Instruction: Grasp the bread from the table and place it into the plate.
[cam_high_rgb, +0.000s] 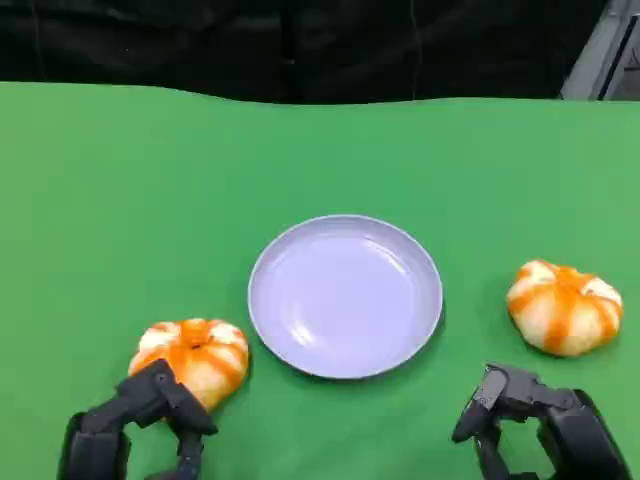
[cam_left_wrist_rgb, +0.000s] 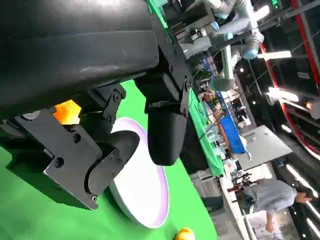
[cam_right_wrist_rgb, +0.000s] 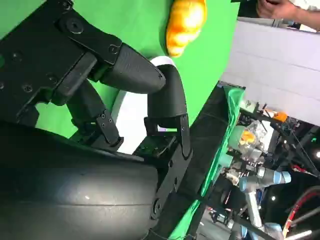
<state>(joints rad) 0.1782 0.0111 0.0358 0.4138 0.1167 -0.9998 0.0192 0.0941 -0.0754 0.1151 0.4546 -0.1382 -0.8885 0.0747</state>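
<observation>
**Two Buns on Table, Plate Bare, Left Hand at the Near Bun**

The table (cam_high_rgb: 90, 200) is covered in green cloth. A round lilac plate (cam_high_rgb: 345, 296) sits at its centre with nothing on it.

Two pieces of bread are present, both round buns with orange stripes. The left bun (cam_high_rgb: 196, 357) lies on the table just beside the plate's lower left rim, a narrow strip of cloth showing between them. The right bun (cam_high_rgb: 565, 306) lies on the table to the right of the plate, clearly apart from its rim.

The left hand (cam_high_rgb: 140, 420) sits at the near edge of the table directly in front of the left bun. Its fingers (cam_high_rgb: 160, 390) reach up against the bun's near side and overlap it in the head view; they do not grip it. The bun rests on the cloth. In the left wrist view the fingers are nearly closed, with a patch of orange visible behind them and the plate beyond.

The right hand (cam_high_rgb: 535, 425) is at the near right, below the right bun and apart from it. Its fingers hold nothing; the right wrist view shows them nearly closed with the bun ahead.
</observation>
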